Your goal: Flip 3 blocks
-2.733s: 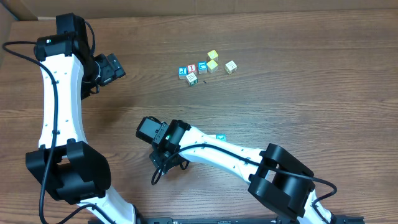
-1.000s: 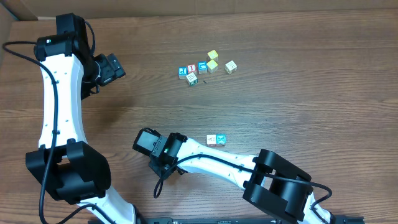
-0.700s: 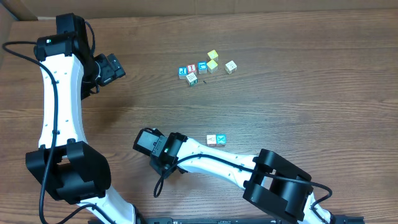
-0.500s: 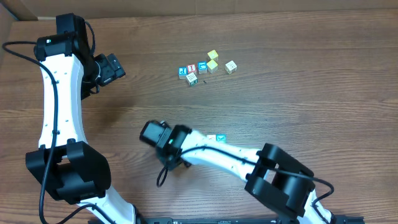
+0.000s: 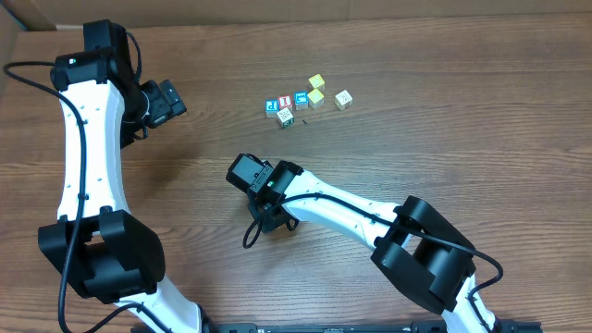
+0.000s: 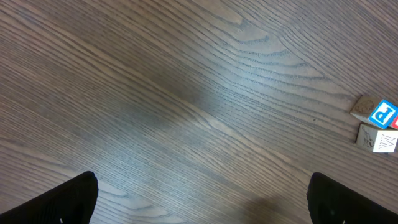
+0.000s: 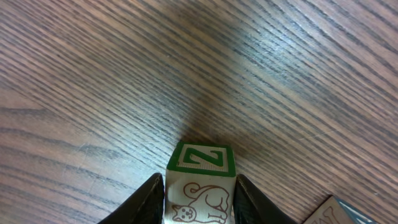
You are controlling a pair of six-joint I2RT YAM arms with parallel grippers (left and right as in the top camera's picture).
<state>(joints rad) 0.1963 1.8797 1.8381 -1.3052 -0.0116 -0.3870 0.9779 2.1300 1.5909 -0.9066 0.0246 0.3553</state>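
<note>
Green-Z block (image 7: 200,180) between right gripper's (image 7: 200,194) jaws

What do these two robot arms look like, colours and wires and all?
The left arm and right arm are smooth white tubes joined by chunky black joints. A thin black cable loops beside the left one, another under the right. The left fingers are black.

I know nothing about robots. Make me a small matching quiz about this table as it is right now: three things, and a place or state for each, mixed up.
Things:
1. Z block
2. P block
3. left gripper

Places or states:
A. open, holding nothing
B. leftmost in the far cluster
C. between the fingers of the right gripper

Pairs: 1-C, 2-B, 3-A
</note>
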